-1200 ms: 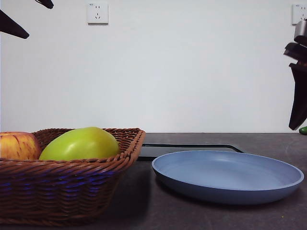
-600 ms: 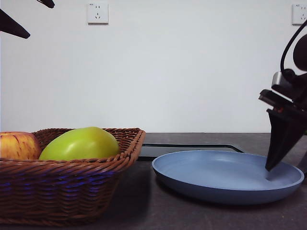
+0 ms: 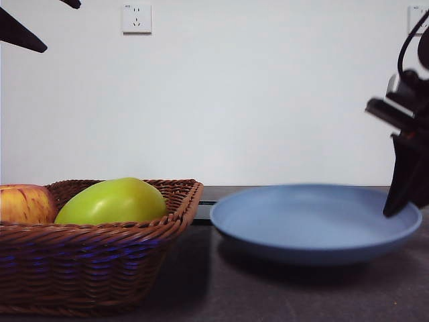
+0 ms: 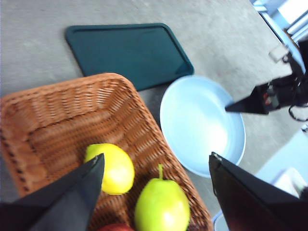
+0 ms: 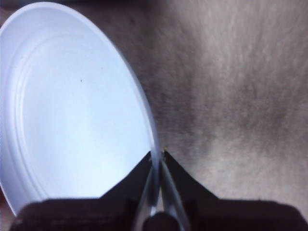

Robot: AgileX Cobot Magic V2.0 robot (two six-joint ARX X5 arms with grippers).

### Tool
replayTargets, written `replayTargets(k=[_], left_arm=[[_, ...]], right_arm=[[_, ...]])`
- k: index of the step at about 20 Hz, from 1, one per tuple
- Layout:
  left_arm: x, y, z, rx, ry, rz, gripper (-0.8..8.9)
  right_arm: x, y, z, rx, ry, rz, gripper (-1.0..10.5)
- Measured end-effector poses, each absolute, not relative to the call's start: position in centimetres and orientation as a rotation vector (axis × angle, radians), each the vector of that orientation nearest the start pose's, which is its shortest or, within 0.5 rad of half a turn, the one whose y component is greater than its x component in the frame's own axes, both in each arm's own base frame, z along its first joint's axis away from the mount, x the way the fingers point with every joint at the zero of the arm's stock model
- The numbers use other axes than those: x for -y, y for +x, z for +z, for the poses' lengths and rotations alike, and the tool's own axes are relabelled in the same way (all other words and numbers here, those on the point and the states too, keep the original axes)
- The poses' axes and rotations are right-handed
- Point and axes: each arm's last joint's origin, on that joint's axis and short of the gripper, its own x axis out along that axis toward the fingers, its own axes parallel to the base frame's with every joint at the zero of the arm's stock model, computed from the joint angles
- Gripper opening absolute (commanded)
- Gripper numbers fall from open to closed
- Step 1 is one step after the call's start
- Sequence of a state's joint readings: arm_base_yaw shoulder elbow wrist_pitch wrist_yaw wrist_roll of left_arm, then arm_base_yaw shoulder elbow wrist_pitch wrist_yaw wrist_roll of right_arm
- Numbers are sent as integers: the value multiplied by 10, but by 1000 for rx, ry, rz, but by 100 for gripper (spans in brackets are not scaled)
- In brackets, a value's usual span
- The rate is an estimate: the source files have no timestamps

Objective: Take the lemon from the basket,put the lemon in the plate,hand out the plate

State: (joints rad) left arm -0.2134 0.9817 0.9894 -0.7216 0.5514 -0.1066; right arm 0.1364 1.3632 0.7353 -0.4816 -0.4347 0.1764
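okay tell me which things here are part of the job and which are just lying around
Job:
lemon, in the basket
basket
plate, empty, rim pinched in the right pincer
left pincer, open above the basket

Lying about:
green fruit and apple, both in the basket
dark tray

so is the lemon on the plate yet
No, the lemon lies in the basket beside a green fruit, and the plate pinched by the right tool is bare.
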Motion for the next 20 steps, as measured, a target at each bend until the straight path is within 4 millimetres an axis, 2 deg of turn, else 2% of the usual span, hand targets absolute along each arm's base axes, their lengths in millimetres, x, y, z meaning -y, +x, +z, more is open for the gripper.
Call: replayTargets(k=[2,5,9,15,20], left_arm=[[61,179,323,-782,-219,-707,376],[73,181,315,-850,-185,-625,376],[93,194,302,-904,-146,-559,376],[118,231,250,-1123,-139,-461,376],[130,254,213,-1217,-127,-375,376]], right_arm=[[-44,230,194,-1122,321,416,3],[-42,217,212,-1069,318,425,3],[-40,200,235,-974,319,441,3],[-37,179,260,-836,321,460,3],[-36,171,266,-808,322,463,3]])
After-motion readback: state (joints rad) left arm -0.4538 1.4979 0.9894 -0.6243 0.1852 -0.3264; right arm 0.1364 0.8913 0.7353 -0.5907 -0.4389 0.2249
